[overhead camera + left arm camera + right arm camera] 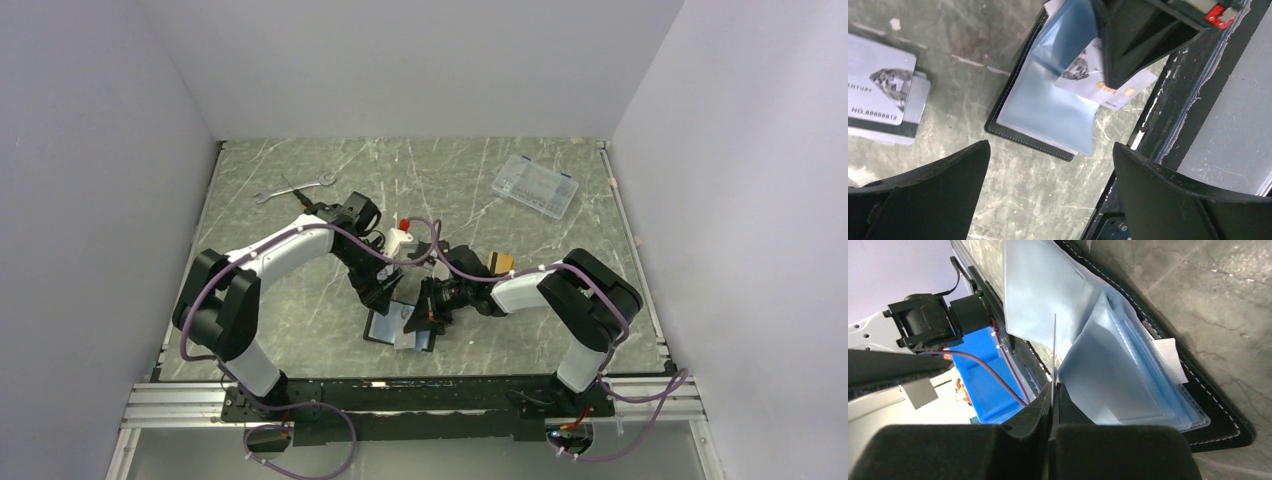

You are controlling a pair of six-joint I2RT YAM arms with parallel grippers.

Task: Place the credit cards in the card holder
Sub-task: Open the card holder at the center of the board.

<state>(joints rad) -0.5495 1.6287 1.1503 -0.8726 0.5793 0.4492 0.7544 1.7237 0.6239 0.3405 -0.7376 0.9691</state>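
Card holder (385, 325) lies open on the green-grey marbled surface (300, 320), near the front edge, between the two end effectors. Black cover faces down. Its pale blue clear sleeves (1043, 115) face up, several of them fanned and lifted.

Right end effector (1053, 390): jaws closed on one credit card (1080, 75). The left wrist view shows the card's face as silver-white with a diamond picture and a gold mark near the gripped end. The right wrist view shows it edge-on, as a thin vertical line rising from between the fingers. The card sits over the right half of the holder, its free corner against a raised sleeve. Cannot tell whether it has entered a pocket.

Left end effector (1050, 150): jaws spread wide with nothing between the fingers. It hovers just beside the holder's left half, and the black stitched cover edge shows between its fingertips.

Remaining cards (883, 95): a small uneven stack flat on the surface, behind the holder and apart from it. The top card is silver-white with the same diamond picture and printed number. A dark stripe shows on a card lower in the stack.

Far side of the surface, well apart from the work: a wrench (292, 187) at left and a clear plastic compartment box (535, 185) at right.
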